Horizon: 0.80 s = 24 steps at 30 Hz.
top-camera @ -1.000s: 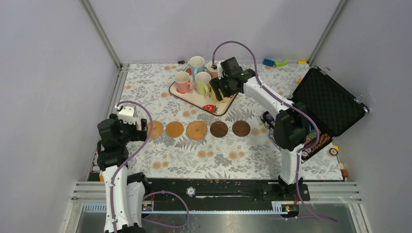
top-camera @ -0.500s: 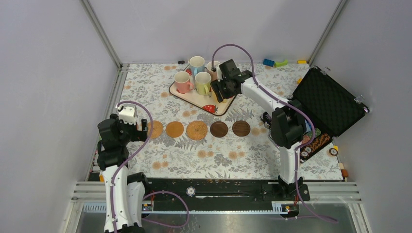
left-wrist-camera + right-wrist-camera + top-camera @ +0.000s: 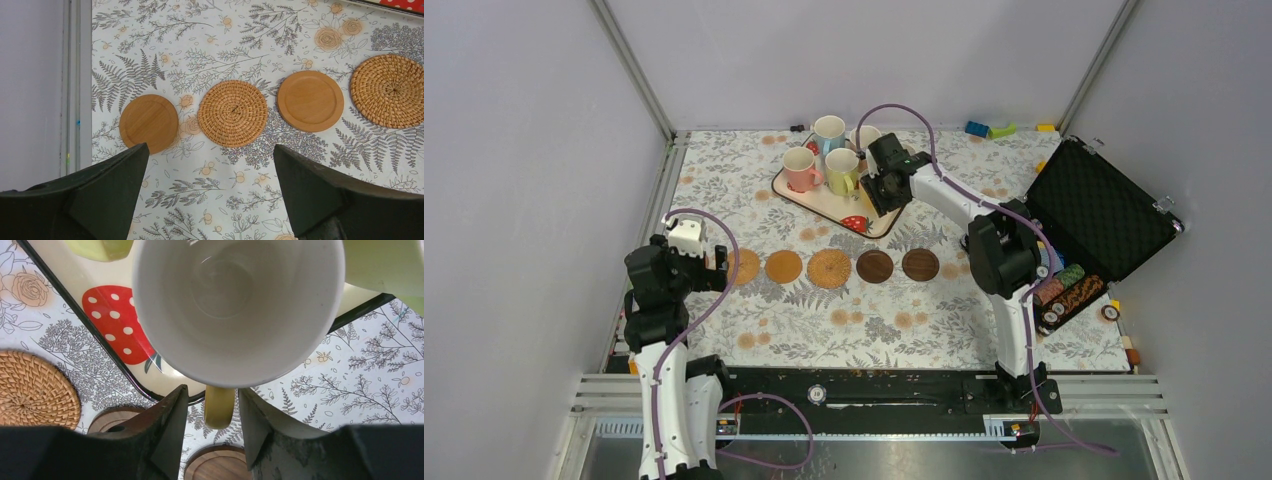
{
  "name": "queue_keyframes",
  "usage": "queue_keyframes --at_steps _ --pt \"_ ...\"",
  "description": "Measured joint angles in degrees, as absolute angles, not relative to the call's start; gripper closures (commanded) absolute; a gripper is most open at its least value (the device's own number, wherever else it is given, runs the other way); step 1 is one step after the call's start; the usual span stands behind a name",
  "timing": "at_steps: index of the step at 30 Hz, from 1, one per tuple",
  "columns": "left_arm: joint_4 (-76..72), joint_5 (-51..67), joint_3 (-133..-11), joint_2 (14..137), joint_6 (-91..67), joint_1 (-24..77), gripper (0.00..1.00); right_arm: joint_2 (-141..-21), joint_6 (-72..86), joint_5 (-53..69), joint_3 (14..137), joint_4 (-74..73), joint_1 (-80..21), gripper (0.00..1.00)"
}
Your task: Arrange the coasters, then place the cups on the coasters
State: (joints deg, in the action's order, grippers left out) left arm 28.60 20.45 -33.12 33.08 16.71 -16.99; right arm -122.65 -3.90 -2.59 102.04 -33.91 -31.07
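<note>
The right tool (image 3: 212,390) has a finger on each side of the yellow cup's (image 3: 235,305) handle (image 3: 219,407). A little gap shows, so it is not pinching yet. The handle looks easy to grab. The smooth, shiny cup sits on the strawberry tray (image 3: 112,322). The flat round coasters (image 3: 829,268), some wood and some woven, lie in a row on the flowery tabletop (image 3: 874,320), ready for cups. The left tool (image 3: 210,149) hangs spread wide above them.

At the right wrist the yellow cup (image 3: 235,305) runs off the top edge, and two dark brown coasters (image 3: 117,419) (image 3: 217,467) sit half behind the jaws. From above, the right gripper (image 3: 876,197) covers most of that cup; the left gripper (image 3: 721,268) hides the end tan coaster (image 3: 148,122).
</note>
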Motion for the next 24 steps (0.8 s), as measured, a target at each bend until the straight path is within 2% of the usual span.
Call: queue_keyframes --at_steps 6,7,9,12,18,24 --pt "28.6 20.5 -33.1 33.1 16.7 -17.0 0.01 -122.7 -4.9 -3.8 101.9 -32.0 -31.2 0.56" --pt "28.6 20.6 -33.0 33.1 16.7 -17.0 0.01 -122.7 -5.0 -4.0 101.9 -31.7 -31.2 0.60" --pt "28.6 20.6 -32.9 33.1 16.7 -17.0 0.01 -122.7 -5.6 -4.1 101.9 -30.9 -31.4 0.78" --pt "28.6 20.6 -32.8 33.1 16.7 -17.0 0.01 -122.7 -6.4 -4.8 101.9 -30.2 -31.7 0.99" --pt "28.6 20.7 -32.8 33.1 16.8 -17.0 0.01 -120.8 -8.3 -6.0 99.1 -29.0 -32.5 1.00" --pt "28.6 20.9 -32.5 33.1 17.0 -17.0 0.02 -109.1 -13.2 -6.4 88.0 -30.7 -32.6 1.00"
